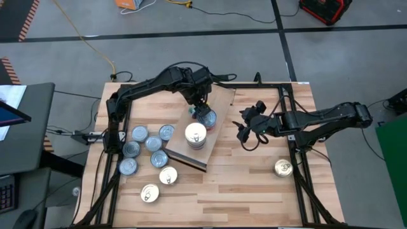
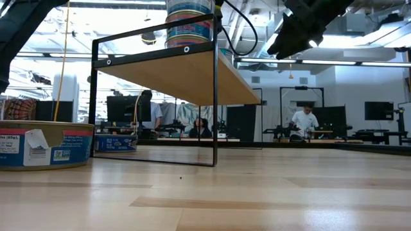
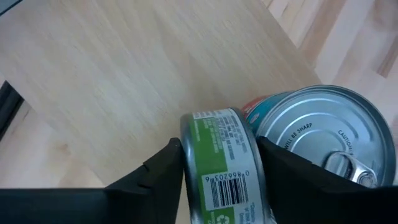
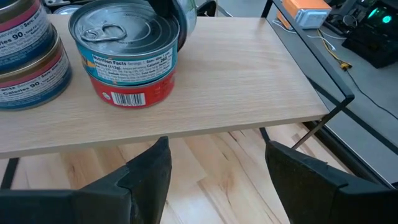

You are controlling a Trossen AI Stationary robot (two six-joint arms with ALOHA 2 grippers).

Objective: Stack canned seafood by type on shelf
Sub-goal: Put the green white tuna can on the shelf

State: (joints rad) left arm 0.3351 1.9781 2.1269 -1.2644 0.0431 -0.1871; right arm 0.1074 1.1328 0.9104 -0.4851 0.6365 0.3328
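Over the shelf (image 1: 219,105) I see my left arm reaching in from the table's left, its left gripper (image 3: 217,168) pointed down with a tilted green-labelled can (image 3: 222,165) standing on edge between the fingers, beside a silver-topped can (image 3: 326,134). The fingers flank it closely; I cannot tell if they clamp. The stack of cans (image 1: 196,135) sits near the shelf's front edge. My right gripper (image 1: 245,127) hangs spread and empty off the shelf's right side, over bare table.
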